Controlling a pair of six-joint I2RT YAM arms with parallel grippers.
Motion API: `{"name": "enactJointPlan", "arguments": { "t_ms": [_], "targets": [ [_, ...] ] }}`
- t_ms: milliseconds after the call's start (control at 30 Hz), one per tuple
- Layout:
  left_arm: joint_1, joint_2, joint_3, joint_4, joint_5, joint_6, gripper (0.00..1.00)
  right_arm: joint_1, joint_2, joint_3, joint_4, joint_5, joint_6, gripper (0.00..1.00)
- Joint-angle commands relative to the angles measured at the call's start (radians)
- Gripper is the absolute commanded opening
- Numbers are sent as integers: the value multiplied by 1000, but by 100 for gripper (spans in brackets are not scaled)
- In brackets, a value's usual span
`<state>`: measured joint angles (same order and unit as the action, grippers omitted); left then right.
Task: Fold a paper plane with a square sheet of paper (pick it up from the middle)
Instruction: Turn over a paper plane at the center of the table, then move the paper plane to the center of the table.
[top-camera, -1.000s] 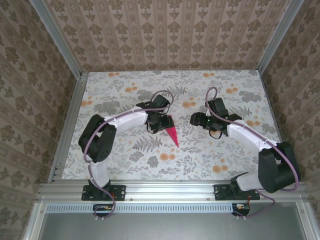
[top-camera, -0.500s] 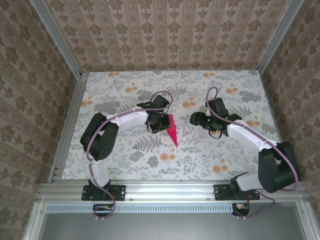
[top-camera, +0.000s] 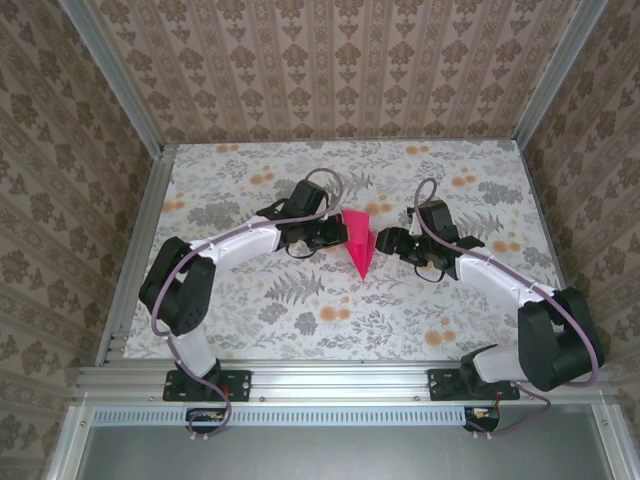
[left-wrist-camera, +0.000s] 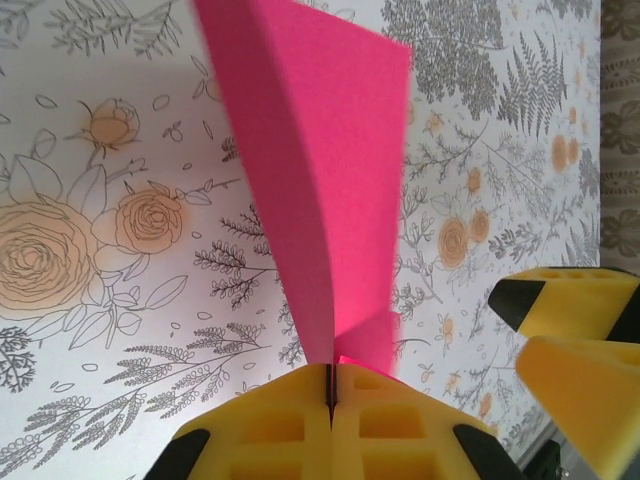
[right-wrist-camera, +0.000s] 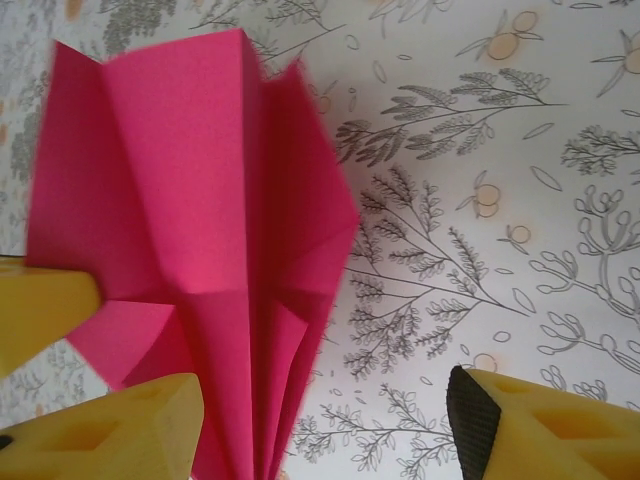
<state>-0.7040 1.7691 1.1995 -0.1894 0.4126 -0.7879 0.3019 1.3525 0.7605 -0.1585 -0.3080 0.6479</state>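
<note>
Between tips of left pincer, paper plane

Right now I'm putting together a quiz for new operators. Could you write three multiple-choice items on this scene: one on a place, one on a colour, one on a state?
1. Where is the paper plane?
A. Against the back wall
B. Near the middle of the table, between the two end effectors
C. In the far left corner

2. What colour is the paper plane?
A. Magenta-pink
B. Blue
C. White

3. What state is the left end effector in?
A. Wide open, away from the paper
B. Open around a cup
C. Shut on the paper plane

Answers:
1 B: the top view shows it between the left end effector and the right end effector.
2 A: all three views show the same bright pink.
3 C: the left wrist view shows its fingers pressed together with the paper pinched between them.
</note>
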Motion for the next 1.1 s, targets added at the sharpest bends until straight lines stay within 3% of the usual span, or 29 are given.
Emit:
{"name": "enactJointPlan", "arguments": {
  "t_ms": [0,400,767,1067],
  "targets": [
    [20,39,-46,116,107,24,0,7,-21,-22,42,-43,13,67],
    [67,145,-112,187,141,36,0,88,45,-1,-1,36,-11,60],
    [104,147,-183,245,149,9,0,233,187,107,-74,124,-34,56],
    [107,143,-187,235,147,16,0,268,286,178,-109,127,-31,56]
  ]
}}
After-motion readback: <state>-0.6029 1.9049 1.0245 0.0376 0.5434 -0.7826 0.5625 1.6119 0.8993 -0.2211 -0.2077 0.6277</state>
